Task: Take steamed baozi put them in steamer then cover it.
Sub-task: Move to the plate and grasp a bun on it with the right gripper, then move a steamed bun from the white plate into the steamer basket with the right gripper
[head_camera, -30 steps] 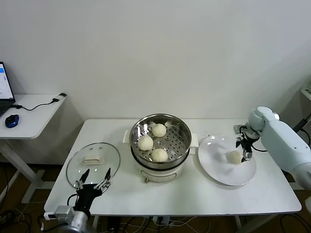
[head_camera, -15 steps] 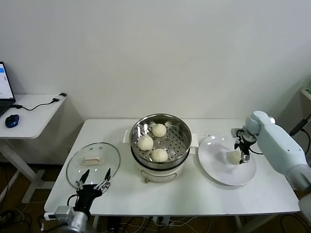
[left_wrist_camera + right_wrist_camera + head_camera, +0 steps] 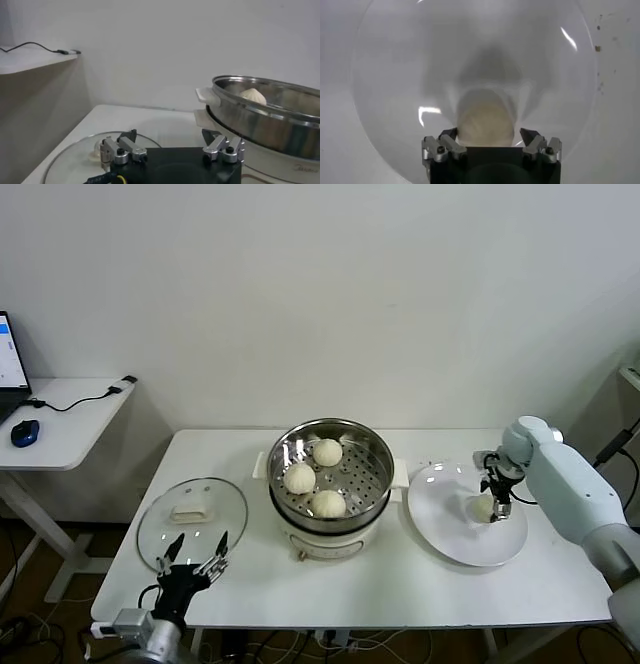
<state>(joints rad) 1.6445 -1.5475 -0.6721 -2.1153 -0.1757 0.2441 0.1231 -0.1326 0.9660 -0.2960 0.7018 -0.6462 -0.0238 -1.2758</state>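
Three baozi [image 3: 327, 451] lie in the shiny steamer [image 3: 378, 446] on its white cooker base at the table's middle. The fourth baozi [image 3: 482, 508] lies on the white plate [image 3: 455, 536] to the right. My right gripper [image 3: 496, 504] hangs over it, open, with one finger on each side of the bun [image 3: 485, 117], as the right wrist view [image 3: 489, 134] shows. The glass cover [image 3: 192, 519] with its white handle lies flat at the front left. My left gripper [image 3: 195, 556] is open and empty just in front of it, and also shows in the left wrist view [image 3: 169, 135].
A white side desk [image 3: 70, 419] with a laptop, a blue mouse [image 3: 24, 432] and a cable stands to the left, apart from the table. The wall runs close behind. The steamer's wall [image 3: 260, 117] rises some way to the right of my left gripper.
My right arm has shifted a little to the left, bringing its gripper closer over the baozi on the plate. The left arm, cover and steamer have not moved.
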